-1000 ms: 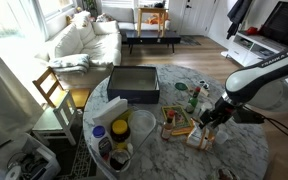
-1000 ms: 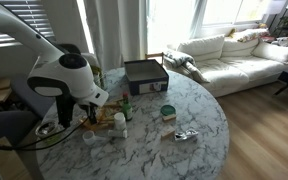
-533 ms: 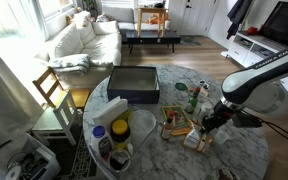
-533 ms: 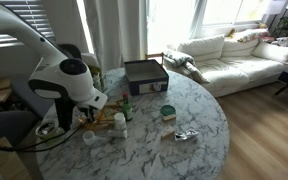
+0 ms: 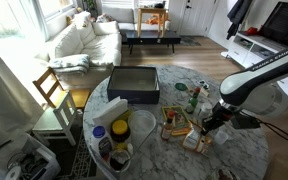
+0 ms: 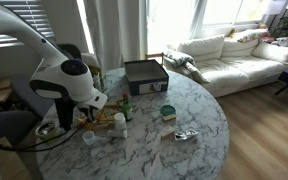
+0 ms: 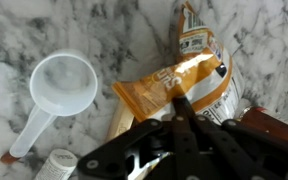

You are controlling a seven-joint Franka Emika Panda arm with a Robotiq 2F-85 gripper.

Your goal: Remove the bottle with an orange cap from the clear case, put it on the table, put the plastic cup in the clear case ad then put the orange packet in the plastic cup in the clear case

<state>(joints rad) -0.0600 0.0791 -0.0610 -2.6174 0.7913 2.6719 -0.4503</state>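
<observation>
In the wrist view my gripper (image 7: 181, 101) reaches in from the bottom, its fingers pinched together on the near edge of the orange packet (image 7: 169, 80), which has a white printed part. The packet lies flat on the marbled table (image 7: 104, 30). Left of it sits the translucent whitish plastic cup (image 7: 64, 82), empty and apart from the gripper. In an exterior view the gripper (image 5: 205, 127) hangs low beside the orange and white packet. A green bottle (image 5: 194, 98) with a reddish-orange top stands upright just behind.
A large dark grey flat box (image 5: 134, 84) (image 6: 144, 75) lies at the table's far side. A dark jar with a yellow lid (image 6: 119, 123), a green-lidded jar (image 6: 168, 112) and a crumpled wrapper (image 6: 184, 134) stand on the table. A white ribbed cap (image 7: 59, 166) is near the gripper.
The jaws have gone from wide apart to pinched together on the packet's edge. The arm has sunk slightly and otherwise holds its place.
</observation>
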